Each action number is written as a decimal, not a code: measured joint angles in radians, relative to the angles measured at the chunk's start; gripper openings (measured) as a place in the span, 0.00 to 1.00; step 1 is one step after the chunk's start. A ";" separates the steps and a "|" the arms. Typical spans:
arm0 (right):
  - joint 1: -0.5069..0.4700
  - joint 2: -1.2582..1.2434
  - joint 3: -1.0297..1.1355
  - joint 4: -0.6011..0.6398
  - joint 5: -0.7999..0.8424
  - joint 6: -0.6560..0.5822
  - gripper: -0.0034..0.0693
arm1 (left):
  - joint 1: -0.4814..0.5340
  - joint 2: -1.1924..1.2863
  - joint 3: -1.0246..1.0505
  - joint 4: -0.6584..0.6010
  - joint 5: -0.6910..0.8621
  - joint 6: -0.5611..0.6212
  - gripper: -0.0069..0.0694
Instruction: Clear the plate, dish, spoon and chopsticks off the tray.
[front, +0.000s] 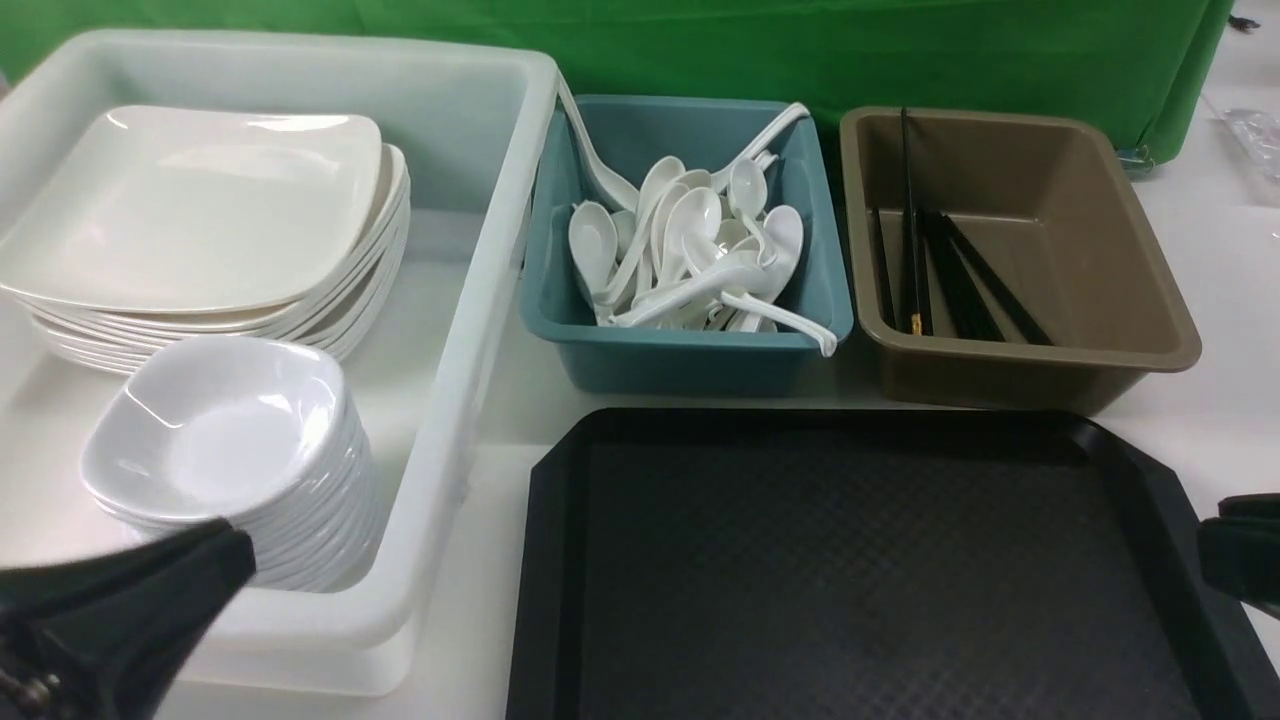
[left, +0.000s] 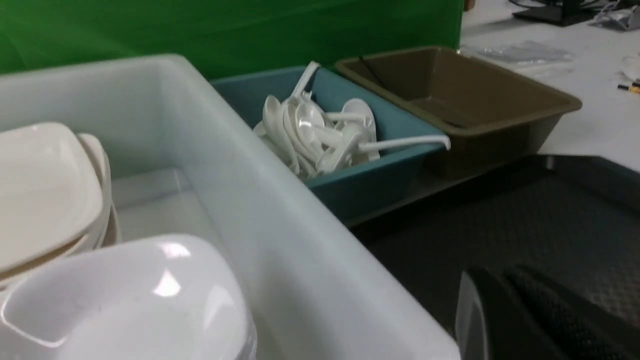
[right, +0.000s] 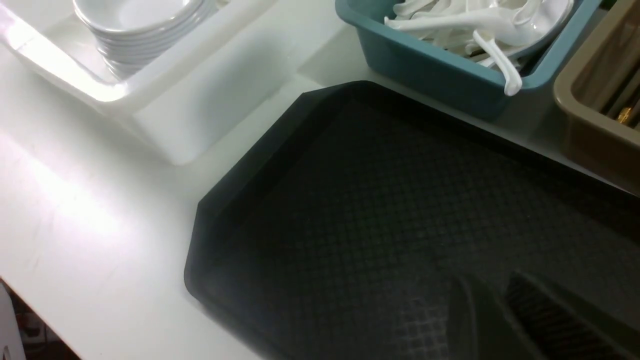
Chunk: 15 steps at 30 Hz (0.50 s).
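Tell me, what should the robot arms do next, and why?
Probably just pull back and rest. The black tray looks bare, and plates, dishes, spoons and chopsticks sit in their bins, so nothing seems left to clear.

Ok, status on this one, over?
Left gripper shut, empty. Right gripper slightly apart, empty, over the tray. Tray bare; plate and dish top their stacks in the tub.

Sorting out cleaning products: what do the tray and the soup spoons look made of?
The tray looks like matte black moulded plastic, going by its embossed crosshatch floor. The soup spoons look like glossy white plastic or melamine, with smooth highlights; ceramic cannot be ruled out.
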<state>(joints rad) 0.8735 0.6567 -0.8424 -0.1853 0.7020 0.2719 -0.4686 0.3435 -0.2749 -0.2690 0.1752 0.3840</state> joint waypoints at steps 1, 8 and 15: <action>0.000 0.000 0.000 0.000 0.000 0.000 0.23 | 0.000 0.000 0.003 0.000 0.000 0.000 0.11; -0.094 -0.004 0.014 0.008 0.000 0.000 0.24 | 0.000 0.000 0.102 0.000 -0.002 0.001 0.11; -0.397 -0.116 0.107 0.131 -0.051 -0.175 0.09 | 0.000 0.000 0.145 0.003 0.009 0.001 0.11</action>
<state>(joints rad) 0.4766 0.5407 -0.7357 -0.0544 0.6513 0.0971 -0.4686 0.3435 -0.1296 -0.2661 0.1843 0.3849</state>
